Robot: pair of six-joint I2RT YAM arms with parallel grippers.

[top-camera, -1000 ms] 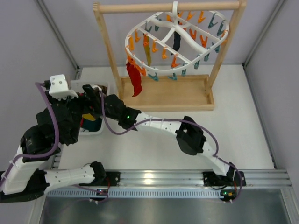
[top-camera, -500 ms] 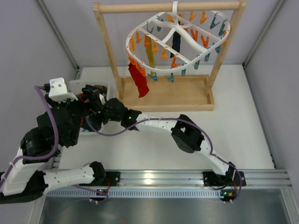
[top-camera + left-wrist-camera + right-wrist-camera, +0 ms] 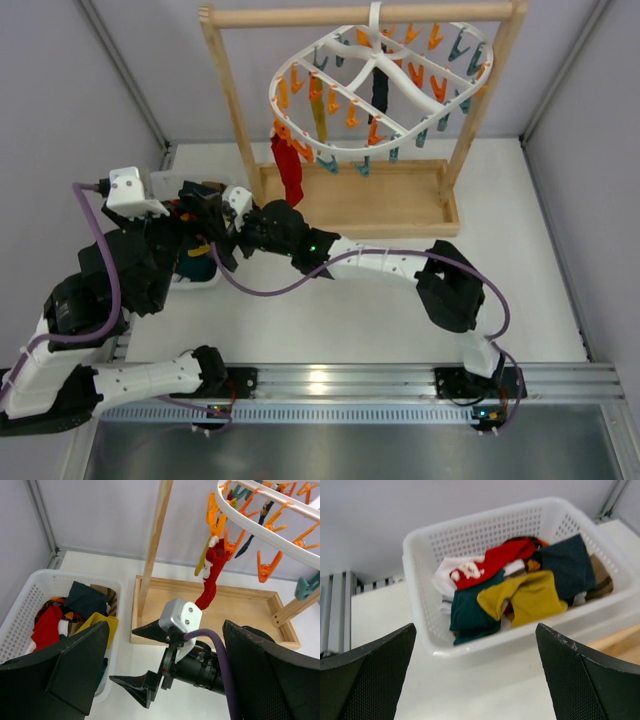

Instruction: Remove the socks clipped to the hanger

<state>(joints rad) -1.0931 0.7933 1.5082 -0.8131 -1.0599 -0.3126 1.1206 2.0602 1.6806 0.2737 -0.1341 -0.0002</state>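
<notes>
Right fingers point(image 3: 365, 680) parted; wrist view shows probable socks point(image 3: 530, 597).

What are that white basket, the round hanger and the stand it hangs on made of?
The basket looks like glossy white moulded plastic, its walls pierced with a grid of holes. The hanger also seems plastic: a smooth white ring with bright orange and teal clips. The stand looks like pale bare wood, showing faint grain.

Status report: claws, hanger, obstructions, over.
Left claw open, empty. Right claw open, empty, beside sock basket. Red sock, yellow sock, dark sock clipped on hanger. Nothing blocking.
</notes>
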